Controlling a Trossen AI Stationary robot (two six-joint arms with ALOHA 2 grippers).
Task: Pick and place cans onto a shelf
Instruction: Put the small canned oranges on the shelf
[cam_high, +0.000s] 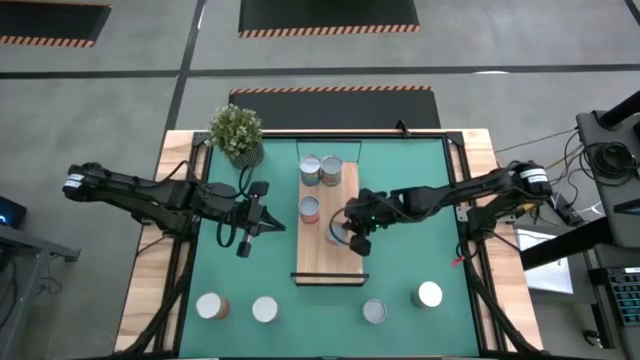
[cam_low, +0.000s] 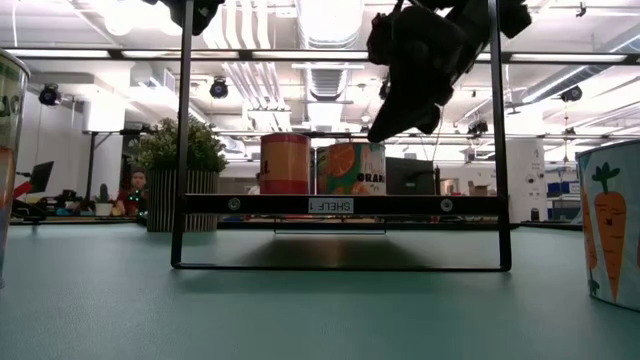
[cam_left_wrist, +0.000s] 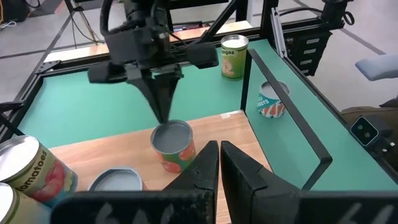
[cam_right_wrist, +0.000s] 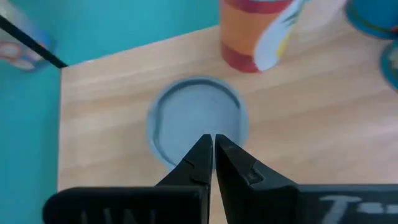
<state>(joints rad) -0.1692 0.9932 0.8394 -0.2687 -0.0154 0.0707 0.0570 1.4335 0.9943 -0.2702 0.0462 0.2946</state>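
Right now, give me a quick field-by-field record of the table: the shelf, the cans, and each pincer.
shelf: light-wood plank at mat centre
cans on shelf: four; two at the far end, one mid-plank, one under the right pincer
cans on mat: four along the near edge
right pincer: shut, fingertips above the silver can top, holding nothing
left pincer: shut, empty, over the mat left of the shelf
plant: far-left corner
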